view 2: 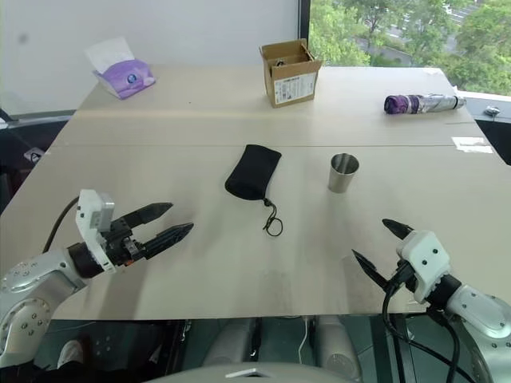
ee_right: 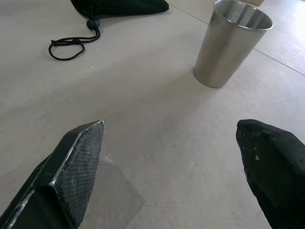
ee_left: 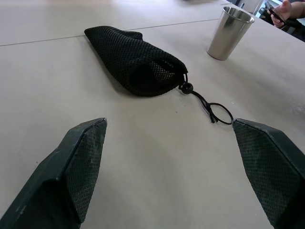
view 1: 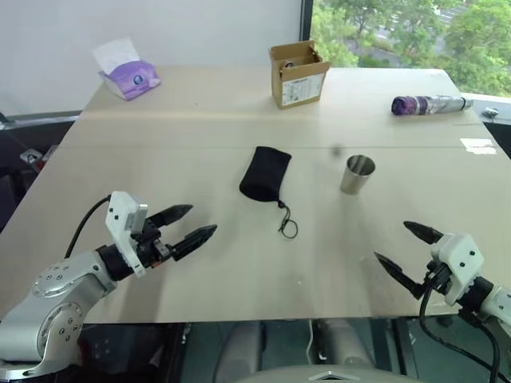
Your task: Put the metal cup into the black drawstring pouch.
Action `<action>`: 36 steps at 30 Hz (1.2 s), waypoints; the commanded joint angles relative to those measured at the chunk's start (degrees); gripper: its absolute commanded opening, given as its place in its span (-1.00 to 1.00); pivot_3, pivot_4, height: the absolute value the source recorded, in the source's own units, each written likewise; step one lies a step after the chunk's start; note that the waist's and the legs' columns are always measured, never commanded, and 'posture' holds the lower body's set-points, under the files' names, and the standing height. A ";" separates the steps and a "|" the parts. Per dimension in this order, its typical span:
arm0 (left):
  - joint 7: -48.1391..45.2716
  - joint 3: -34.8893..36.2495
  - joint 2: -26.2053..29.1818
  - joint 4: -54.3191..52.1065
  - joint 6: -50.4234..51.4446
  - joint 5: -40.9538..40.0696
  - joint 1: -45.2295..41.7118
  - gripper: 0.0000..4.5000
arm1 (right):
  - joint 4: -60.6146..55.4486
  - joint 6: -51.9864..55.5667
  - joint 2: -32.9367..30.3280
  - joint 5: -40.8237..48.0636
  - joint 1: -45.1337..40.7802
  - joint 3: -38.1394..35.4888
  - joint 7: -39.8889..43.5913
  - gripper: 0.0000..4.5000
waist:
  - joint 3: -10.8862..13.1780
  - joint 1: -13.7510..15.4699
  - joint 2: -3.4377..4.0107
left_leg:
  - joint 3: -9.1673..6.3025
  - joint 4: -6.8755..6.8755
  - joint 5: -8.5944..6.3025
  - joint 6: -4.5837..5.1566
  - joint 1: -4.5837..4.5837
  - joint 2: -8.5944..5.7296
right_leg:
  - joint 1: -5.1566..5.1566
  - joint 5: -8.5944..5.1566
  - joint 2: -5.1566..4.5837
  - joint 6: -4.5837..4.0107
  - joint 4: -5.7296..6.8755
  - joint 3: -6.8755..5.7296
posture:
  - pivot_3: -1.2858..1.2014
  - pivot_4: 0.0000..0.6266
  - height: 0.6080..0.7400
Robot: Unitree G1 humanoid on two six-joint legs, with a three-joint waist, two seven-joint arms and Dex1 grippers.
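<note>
The metal cup [view 1: 357,174] stands upright right of the table's centre, shiny and empty; it also rises ahead in the right wrist view as the cup [ee_right: 230,43]. The black drawstring pouch [view 1: 265,173] lies flat at the centre, its cord and loop [view 1: 287,224] trailing toward me. My left gripper [view 1: 196,224] hovers open near the front left, well short of the pouch [ee_left: 136,62]. Over the front right edge my right gripper [view 1: 398,248] is open too, a short way in front of the cup. Neither gripper holds anything.
An open cardboard box [view 1: 298,74] stands at the back centre. A purple tissue pack [view 1: 128,77] sits at the back left, a purple patterned folded umbrella [view 1: 427,104] lies at the back right, and a white label [view 1: 477,145] is near the right edge. A person's hand [ee_left: 282,10] shows beyond the cup.
</note>
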 commanded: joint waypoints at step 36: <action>-12.25 -46.87 -4.60 54.69 -44.62 54.71 -60.83 -0.63 | -19.75 5.17 1.11 -3.95 2.65 7.70 -7.81 1.00 | 0.09 -0.06 -0.11 | -0.11 0.15 0.00 0.01 -0.20 -0.07 | -0.05 0.14 0.06 0.27 0.07 -0.11 | 0.03 -0.52 1.00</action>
